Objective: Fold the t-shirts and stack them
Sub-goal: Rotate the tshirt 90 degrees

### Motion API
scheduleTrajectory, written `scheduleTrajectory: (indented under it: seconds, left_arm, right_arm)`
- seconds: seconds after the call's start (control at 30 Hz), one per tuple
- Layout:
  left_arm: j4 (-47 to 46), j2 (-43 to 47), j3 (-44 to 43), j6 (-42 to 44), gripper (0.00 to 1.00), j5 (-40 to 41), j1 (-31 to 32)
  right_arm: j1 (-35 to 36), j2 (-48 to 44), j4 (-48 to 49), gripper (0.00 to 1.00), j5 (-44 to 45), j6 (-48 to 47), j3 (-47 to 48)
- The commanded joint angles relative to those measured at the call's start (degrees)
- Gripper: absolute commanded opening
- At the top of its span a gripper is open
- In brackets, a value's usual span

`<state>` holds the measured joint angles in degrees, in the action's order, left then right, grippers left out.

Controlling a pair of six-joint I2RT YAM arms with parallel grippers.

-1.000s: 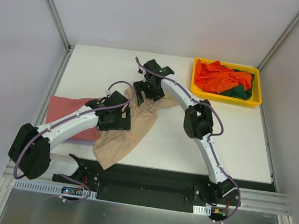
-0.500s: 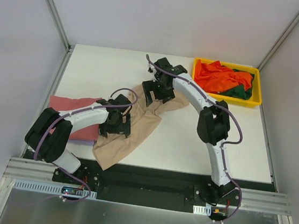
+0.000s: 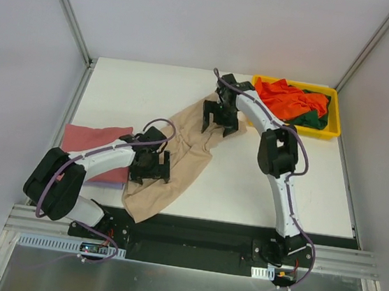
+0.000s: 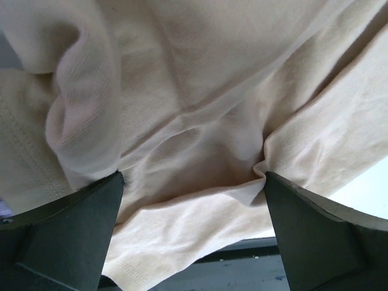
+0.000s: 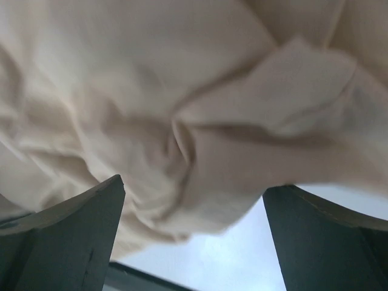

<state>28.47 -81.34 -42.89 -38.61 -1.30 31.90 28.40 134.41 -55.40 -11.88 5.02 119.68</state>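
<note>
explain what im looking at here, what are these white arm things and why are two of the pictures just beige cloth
These are two robot arms bolted to the near edge of a white table. The wide picture comes from a fixed camera above and behind them. The two close-ups come from small cameras on the wrists, so each shows that arm's own dark fingers. The left gripper and the right gripper are both at the tan t-shirt, which fills those views. Both are open, so neither pinches it. A red t-shirt lies folded at the left. A yellow tray holds an orange t-shirt and a green t-shirt.
</note>
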Motion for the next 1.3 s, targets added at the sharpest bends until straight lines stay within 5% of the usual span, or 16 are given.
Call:
scheduleTrajectory:
  seconds: [0.0, 0.1, 0.27, 0.43, 0.67, 0.87, 1.0, 1.27]
  left_arm:
    - [-0.78, 0.92, 2.29, -0.68, 0.99, -8.97, 1.67]
    - [-1.75, 1.27, 2.29, -1.99, 0.99, -10.56, 3.51]
    - [-5.52, 0.49, 0.36, -5.5, 0.99, -13.9, 8.61]
    - [-10.71, -3.64, -5.43, -9.63, 0.99, -15.93, 15.55]
    - [-10.71, -1.2, -8.53, -10.17, 0.99, -13.91, 19.51]
    - [-2.47, 9.17, -6.85, -6.13, 0.99, -0.57, 19.08]
    - [-0.96, 12.52, -4.22, -5.34, 0.99, 0.69, 15.4]
    - [-2.1, 4.36, -3.25, -3.31, 0.99, -1.68, 10.38]
  right_arm:
    - [-2.82, 13.82, -6.2, 0.96, -5.76, 5.08, 22.82]
    - [-5.19, 16.94, 0.34, 0.96, -10.7, 9.04, 29.48]
    - [-5.46, 6.93, 17.24, 0.96, -7.55, 9.14, 18.93]
    - [-5.55, 6.67, 15.06, 0.96, -6.58, 5.45, 27.89]
    - [-4.76, -6.69, 5.85, 0.96, 2.73, -2.46, 14.55]
    - [0.15, -12.76, 0.64, 0.96, 4.41, -4.58, 0.59]
    - [5.42, -13.56, 4.5, 0.96, 0.81, -4.32, -8.22]
    - [7.11, -1.71, 1.7, 0.96, -0.77, -3.0, -0.15]
